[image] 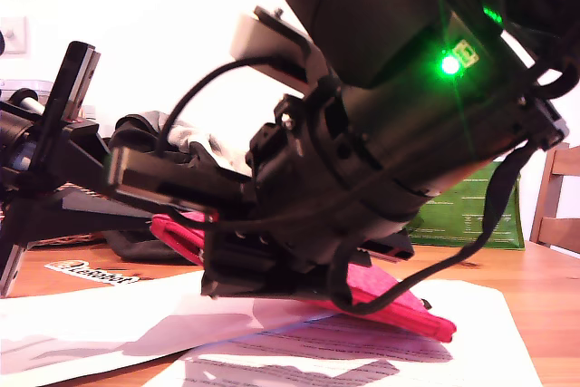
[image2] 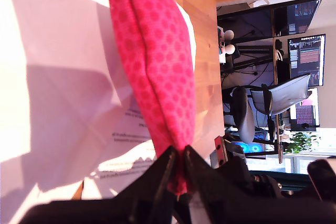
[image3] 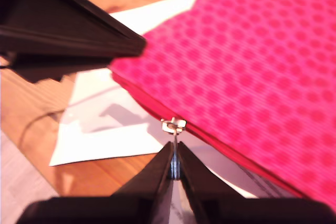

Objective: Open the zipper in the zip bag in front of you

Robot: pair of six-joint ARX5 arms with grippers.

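The pink-red spotted zip bag (image: 403, 304) is held tilted over white papers, largely hidden in the exterior view by a big black arm. My first gripper (image2: 178, 178) is shut on one end of the zip bag (image2: 157, 72), which stretches away from it. In the exterior view, black fingers (image: 172, 189) reaching from the left meet the bag's left end. My second gripper (image3: 175, 165) is shut on the silver pull tab, just below the small metal slider (image3: 173, 125). The slider sits on the red-taped zipper (image3: 220, 148) along the long edge of the zip bag (image3: 262, 61). The other gripper's fingers (image3: 73, 32) hold the bag's corner.
White printed papers (image: 381, 351) cover the wooden table (image: 544, 314). A green-and-silver bag (image: 471, 210) stands at the back on the exterior view's right, next to a wooden chair (image: 555, 201). Dark clothing (image: 149, 129) is heaped at the back. A sticker (image: 91, 271) lies towards that view's left.
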